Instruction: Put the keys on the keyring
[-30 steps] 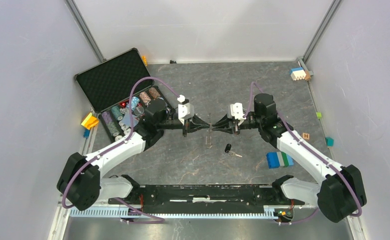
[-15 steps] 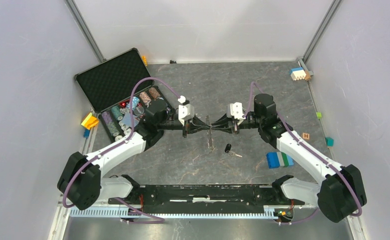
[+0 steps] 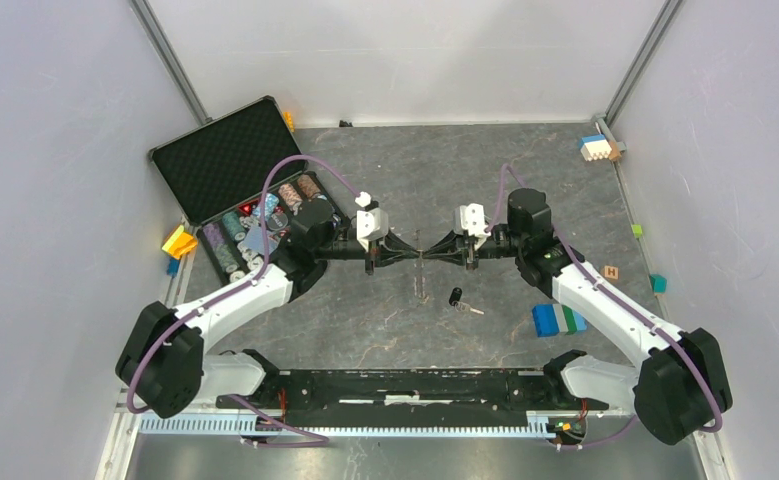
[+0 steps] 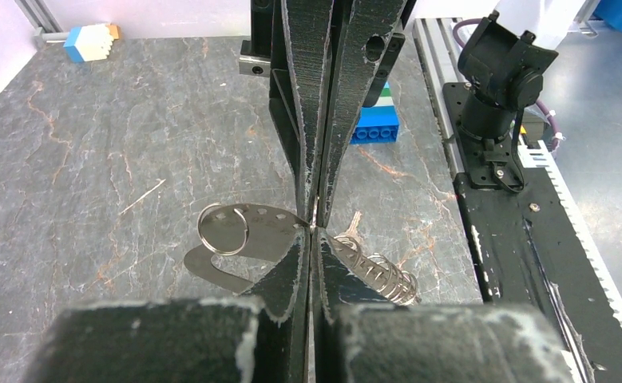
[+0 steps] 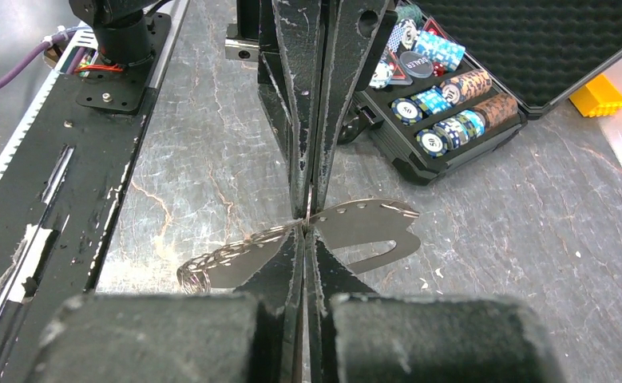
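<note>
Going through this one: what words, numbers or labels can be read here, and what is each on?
"DEALER": on the dark round button among the poker chips in the black case.
"H": on the small wooden block, seen from the top camera.
Numbers on the poker chips: printed, but too small to read for certain.
No other legible text.

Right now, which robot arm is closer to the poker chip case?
Left. The left arm has its wrist right beside the open tray of the poker chip case. The right arm comes in from the opposite side, well away from it.
</note>
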Controlling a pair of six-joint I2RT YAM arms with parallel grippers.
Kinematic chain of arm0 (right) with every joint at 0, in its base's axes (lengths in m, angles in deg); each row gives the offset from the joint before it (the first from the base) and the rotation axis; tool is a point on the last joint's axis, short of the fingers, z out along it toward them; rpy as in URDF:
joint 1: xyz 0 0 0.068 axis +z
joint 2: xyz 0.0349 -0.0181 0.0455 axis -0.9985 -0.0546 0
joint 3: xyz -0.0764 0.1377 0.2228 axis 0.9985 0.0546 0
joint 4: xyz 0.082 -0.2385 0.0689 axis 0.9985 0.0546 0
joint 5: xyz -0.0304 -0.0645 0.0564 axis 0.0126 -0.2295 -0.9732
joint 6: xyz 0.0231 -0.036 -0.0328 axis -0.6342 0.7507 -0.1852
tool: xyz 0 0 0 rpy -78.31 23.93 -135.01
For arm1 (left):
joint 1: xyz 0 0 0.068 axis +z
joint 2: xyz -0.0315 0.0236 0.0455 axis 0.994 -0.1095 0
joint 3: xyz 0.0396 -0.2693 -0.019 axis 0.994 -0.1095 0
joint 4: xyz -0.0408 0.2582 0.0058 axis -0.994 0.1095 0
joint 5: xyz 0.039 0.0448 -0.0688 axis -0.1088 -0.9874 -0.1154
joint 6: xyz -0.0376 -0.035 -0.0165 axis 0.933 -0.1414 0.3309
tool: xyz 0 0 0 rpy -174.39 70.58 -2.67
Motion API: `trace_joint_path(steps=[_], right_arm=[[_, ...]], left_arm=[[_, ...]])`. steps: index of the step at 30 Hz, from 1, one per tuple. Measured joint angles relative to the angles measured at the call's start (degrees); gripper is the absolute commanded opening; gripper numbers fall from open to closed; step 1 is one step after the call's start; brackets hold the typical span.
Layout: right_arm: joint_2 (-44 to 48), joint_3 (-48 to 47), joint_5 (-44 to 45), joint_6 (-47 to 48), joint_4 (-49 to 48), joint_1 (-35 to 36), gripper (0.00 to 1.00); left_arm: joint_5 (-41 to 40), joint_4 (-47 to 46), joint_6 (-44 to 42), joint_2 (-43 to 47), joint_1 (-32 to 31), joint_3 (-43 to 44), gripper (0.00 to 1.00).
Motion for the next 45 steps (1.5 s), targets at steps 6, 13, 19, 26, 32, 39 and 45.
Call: trace_joint_path(steps=[6, 13, 19, 26, 32, 39, 45], right_arm=[[0.0, -0.13, 1.7, 0.59, 1.51, 0.02, 0.0], [0.0, -2.73, 5.29, 5.2, 8.68, 0.11, 0.0], [-0.02, -4.59, 7.87, 8.7, 14.82, 0.13, 0.0], [-0.42, -5.49, 9.51, 11.02, 19.67, 0.42, 0.0], [-0.42, -5.53, 9.92, 11.52, 20.98, 0.79, 0.0], [-0.81, -5.53, 9.99, 11.69, 21.16, 1.11, 0.0], [-1.29, -5.53, 9.97, 11.58, 21.14, 1.22, 0.0]], left_arm=[[-0.74, 0.04, -0.26, -0.44, 0.0, 0.0, 0.24], [-0.96, 6.23, -5.07, -0.44, -0.02, 0.68, 0.38], [-1.07, 16.87, -11.32, -0.44, -0.02, 6.12, 0.39], [-1.11, 23.37, -16.09, -2.14, -0.13, 11.5, 0.39], [-1.09, 31.76, -22.75, -6.14, -0.7, 16.0, 0.38], [-0.87, 39.08, -28.44, -8.81, -1.31, 20.26, 0.34], [-0.83, 41.53, -30.49, -9.14, -2.47, 21.24, 0.29]])
